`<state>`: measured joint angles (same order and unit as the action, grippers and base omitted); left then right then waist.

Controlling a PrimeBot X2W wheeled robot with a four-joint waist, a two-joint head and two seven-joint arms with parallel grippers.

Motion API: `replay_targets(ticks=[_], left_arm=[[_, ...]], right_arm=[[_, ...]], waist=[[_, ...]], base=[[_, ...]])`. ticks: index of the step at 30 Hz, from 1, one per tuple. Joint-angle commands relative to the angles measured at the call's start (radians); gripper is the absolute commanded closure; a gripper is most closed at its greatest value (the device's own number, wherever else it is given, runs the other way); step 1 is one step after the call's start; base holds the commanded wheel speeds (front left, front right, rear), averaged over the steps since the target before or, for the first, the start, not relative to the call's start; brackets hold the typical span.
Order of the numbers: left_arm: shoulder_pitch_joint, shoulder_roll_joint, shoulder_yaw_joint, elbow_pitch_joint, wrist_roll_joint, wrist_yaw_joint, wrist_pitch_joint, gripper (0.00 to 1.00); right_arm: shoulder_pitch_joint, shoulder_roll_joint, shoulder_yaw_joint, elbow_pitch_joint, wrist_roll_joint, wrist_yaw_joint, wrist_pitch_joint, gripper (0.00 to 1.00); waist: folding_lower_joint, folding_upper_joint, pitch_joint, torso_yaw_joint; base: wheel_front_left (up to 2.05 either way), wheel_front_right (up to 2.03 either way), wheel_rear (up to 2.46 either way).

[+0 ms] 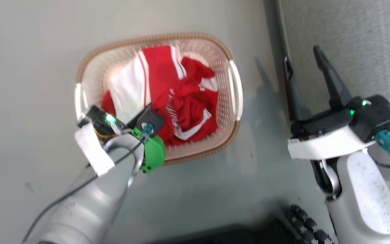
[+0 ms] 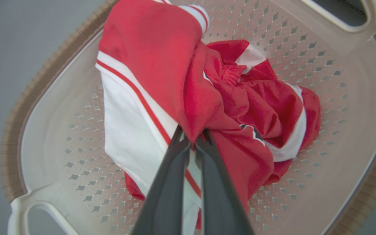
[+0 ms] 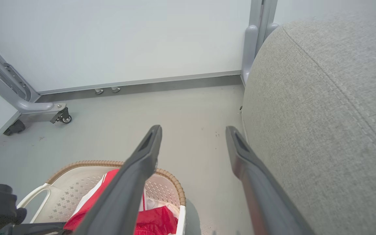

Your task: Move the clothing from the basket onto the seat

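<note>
White lettering on the clothing (image 1: 173,101) is blurring beyond reading. The left gripper (image 2: 193,138) is pinching a red fold inside the basket (image 2: 354,98). The right gripper (image 3: 193,130) is hanging, fingers spread apart, beside the seat (image 3: 321,114).

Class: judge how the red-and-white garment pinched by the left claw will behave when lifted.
Probably floppy: the red-and-white fabric garment creases around the left claw. It will likely drape and trail, perhaps dragging the crumpled red garment it overlaps. Its slight sheen suggests it might slip.
</note>
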<state>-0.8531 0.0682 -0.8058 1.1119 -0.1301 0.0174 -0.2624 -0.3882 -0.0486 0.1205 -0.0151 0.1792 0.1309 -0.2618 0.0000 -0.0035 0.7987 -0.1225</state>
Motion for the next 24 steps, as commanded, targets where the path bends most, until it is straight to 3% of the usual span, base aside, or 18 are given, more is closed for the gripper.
replay_targets(ticks=[1, 15, 24], left_arm=[[0.051, 0.011, 0.013, -0.036, -0.018, 0.005, -0.003, 1.0], [0.368, 0.035, 0.146, -0.36, -0.102, 0.026, -0.002, 1.0], [0.514, 0.011, 0.257, -0.526, -0.164, -0.024, -0.002, 1.0]], right_arm=[[0.036, -0.003, 0.001, 0.009, -0.01, 0.0, -0.005, 0.0], [0.242, -0.004, 0.015, 0.077, -0.015, 0.0, -0.005, 0.0], [0.341, -0.004, 0.05, 0.099, 0.013, 0.0, -0.005, 0.0]], waist=[[0.0, 0.0035, -0.19, 0.033], [0.0, 0.0035, -0.567, 0.079], [0.0, 0.0035, -0.712, 0.098]], base=[[0.0, 0.0, 0.0], [0.0, 0.0, 0.0], [0.0, 0.0, 0.0]])
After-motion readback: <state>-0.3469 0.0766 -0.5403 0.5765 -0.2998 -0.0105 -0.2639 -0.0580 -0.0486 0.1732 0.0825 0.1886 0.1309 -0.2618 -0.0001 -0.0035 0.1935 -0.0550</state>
